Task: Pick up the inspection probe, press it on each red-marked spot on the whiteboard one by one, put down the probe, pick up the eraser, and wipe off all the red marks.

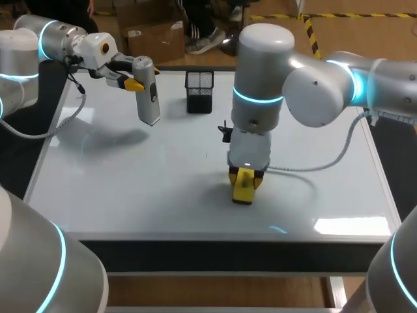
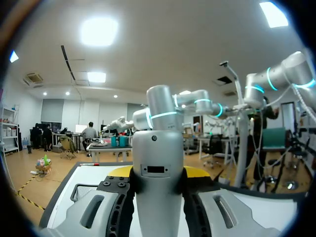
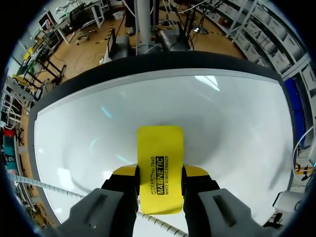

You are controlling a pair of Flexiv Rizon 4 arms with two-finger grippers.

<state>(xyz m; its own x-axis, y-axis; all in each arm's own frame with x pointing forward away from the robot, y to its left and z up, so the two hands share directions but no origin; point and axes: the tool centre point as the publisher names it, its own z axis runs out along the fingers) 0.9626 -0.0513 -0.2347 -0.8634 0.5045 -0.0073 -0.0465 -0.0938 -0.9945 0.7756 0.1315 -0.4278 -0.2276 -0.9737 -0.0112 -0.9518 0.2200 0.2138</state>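
Leftmost, clamped near-upright in left gripper [image 1: 133,83], hanging over whiteboard's [image 1: 130,189] rear corner: inspection probe [image 1: 148,98], rigid, smooth, probably light; best gripped mid-barrel. Behind centre, mesh holder [image 1: 199,91] to steer round. Centrally, pinched sidewise in right gripper [image 1: 245,177], flat on board: eraser [image 3: 159,168], light, firm. Open surface rightward; front edge close.

Right claw [image 3: 159,178] clamped on yellow whiteboard eraser [image 3: 159,150].
Both yellow-tipped fingers [image 3: 123,173] grip the eraser's long sides. Its free end projects ahead of the claw over the whiteboard [image 3: 237,113]. Contact with the board cannot be determined.
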